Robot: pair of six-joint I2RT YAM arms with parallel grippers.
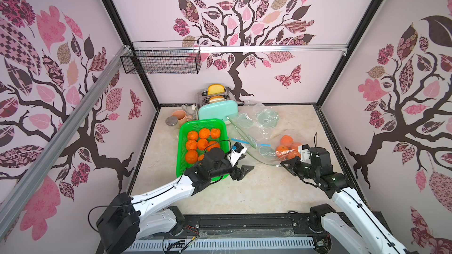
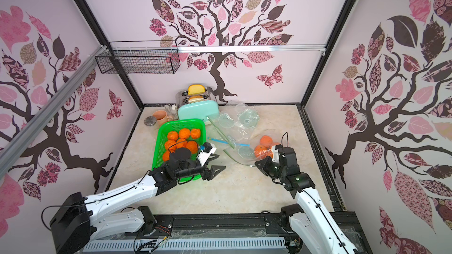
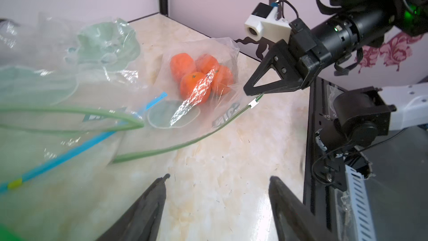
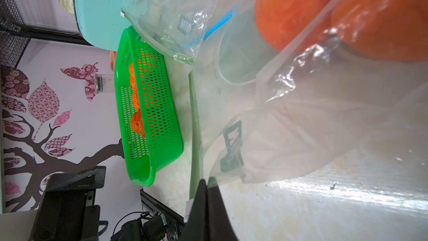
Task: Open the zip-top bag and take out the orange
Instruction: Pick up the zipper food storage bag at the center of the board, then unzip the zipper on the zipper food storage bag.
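A clear zip-top bag (image 3: 208, 112) holding oranges (image 3: 195, 84) lies at the right of the pale marbled surface (image 3: 231, 158), well apart from the left arm. The right claw (image 3: 247, 90) is clenched on its green zip edge (image 3: 185, 143). The left wrist view counts four oranges in the bag and shows a small white slider (image 3: 253, 104) just beside the claw's tip, a detail too small to make out in the top views. The right wrist view shows the two fingers (image 4: 208, 205) pressed together on that green edge. The bag's dark print (image 4: 231, 144) is seen in part and at an angle, and no word can be read. The left claw (image 3: 217, 181) stands released above bare surface, its jaws wide apart and holding nothing.

The top views take in the rest. A green basket (image 1: 195, 124) of loose oranges sits under the left arm. A second clear bag with a blue zip (image 1: 244, 142) lies between the basket and the filled bag. Behind, at the back wall, a mint toaster (image 1: 217, 112) has bread (image 1: 216, 89) standing in its slots.
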